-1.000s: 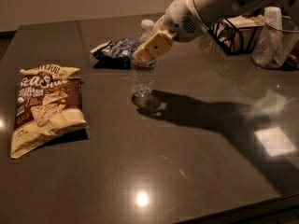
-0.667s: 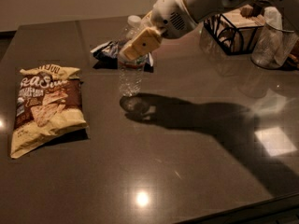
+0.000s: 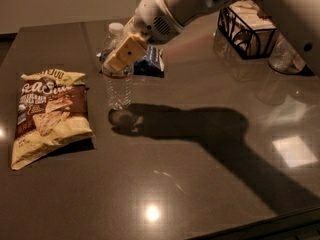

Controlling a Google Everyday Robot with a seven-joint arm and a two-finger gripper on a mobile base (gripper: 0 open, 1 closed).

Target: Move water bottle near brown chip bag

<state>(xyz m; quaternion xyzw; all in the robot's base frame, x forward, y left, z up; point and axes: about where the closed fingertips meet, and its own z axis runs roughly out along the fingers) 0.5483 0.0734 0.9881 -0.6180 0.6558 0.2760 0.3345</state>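
Note:
The water bottle (image 3: 118,86) is a clear ribbed bottle with a white cap, upright and held slightly above the dark table, left of centre. My gripper (image 3: 121,55) comes in from the upper right and is shut on the water bottle's upper part, its tan finger (image 3: 126,52) across the label band. The brown chip bag (image 3: 49,115) lies flat at the left, tan-yellow with a dark front panel, a short gap left of the bottle.
A dark blue and white bag (image 3: 149,63) lies just behind the bottle. A black wire basket (image 3: 246,30) and a clear glass cup (image 3: 285,56) stand at the back right. The table's front edge (image 3: 260,223) runs along the bottom right.
My gripper has carried the water bottle leftward, closer to the brown chip bag. The chip bag and the blue bag have not moved.

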